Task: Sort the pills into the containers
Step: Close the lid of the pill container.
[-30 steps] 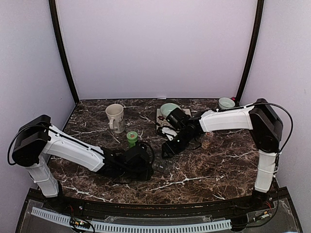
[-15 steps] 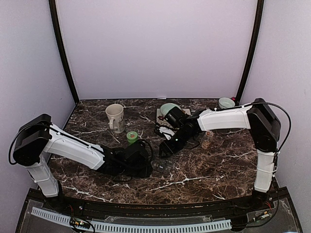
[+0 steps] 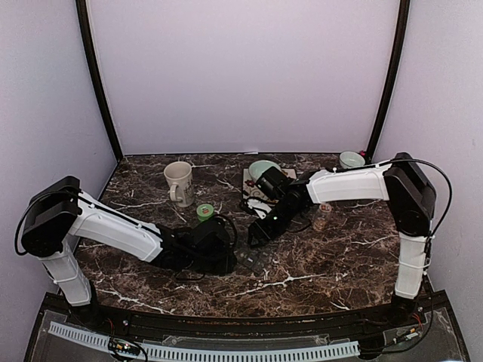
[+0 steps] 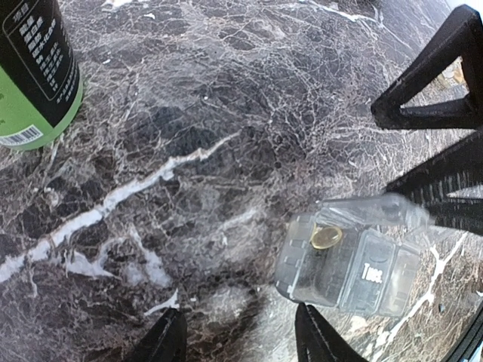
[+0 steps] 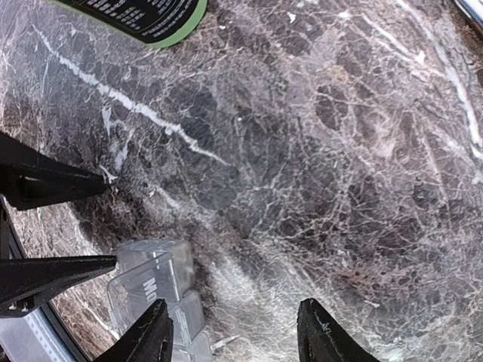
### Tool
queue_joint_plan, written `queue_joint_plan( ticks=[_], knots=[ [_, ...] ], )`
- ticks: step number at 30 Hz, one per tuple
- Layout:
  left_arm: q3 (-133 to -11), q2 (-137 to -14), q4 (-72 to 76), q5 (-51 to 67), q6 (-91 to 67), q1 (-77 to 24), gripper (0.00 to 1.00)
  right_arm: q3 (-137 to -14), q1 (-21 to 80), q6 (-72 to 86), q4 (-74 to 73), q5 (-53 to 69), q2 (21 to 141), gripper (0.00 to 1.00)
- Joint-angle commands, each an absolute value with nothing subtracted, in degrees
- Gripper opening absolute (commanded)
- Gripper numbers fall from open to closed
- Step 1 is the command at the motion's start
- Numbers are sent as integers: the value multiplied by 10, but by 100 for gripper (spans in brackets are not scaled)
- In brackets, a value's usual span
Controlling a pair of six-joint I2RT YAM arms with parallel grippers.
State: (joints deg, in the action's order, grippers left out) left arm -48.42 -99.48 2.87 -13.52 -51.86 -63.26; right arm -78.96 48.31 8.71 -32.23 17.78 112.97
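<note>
The containers (image 4: pixel 355 256) are a translucent grey strip of joined compartments lying on the marble, also seen as the containers (image 5: pixel 151 283) and the containers (image 3: pixel 255 261). One compartment stands with its lid up, and a single tan pill (image 4: pixel 326 238) lies in it. My left gripper (image 4: pixel 240 343) is open just short of the strip's near corner, with only marble between its fingers. My right gripper (image 5: pixel 235 335) is open too, beside the strip's other side and holding nothing. In the top view the left gripper (image 3: pixel 229 258) and right gripper (image 3: pixel 255 235) face each other across the strip.
A green-and-black bottle (image 3: pixel 204 214) stands behind the left gripper, with a cream mug (image 3: pixel 179 182) further back. A pale green bowl (image 3: pixel 263 170) sits behind the right arm, a small amber bottle (image 3: pixel 322 217) to its right, and a small bowl (image 3: pixel 351 159) in the back right corner.
The right gripper has barely moved. The left arm has barely shifted. Both stay open.
</note>
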Motion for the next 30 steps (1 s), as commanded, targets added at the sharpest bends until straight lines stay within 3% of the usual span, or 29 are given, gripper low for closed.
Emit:
queue_joint_plan(
  ticks=[1,30],
  knots=[
    [-478,-1008,17,-123,-509,-626,53,-805,482,80,-333,193,1136,57],
    [-482,-1013,20,-118,-511,-625,52,-814,491,58,-357,246,1148,56]
  ],
)
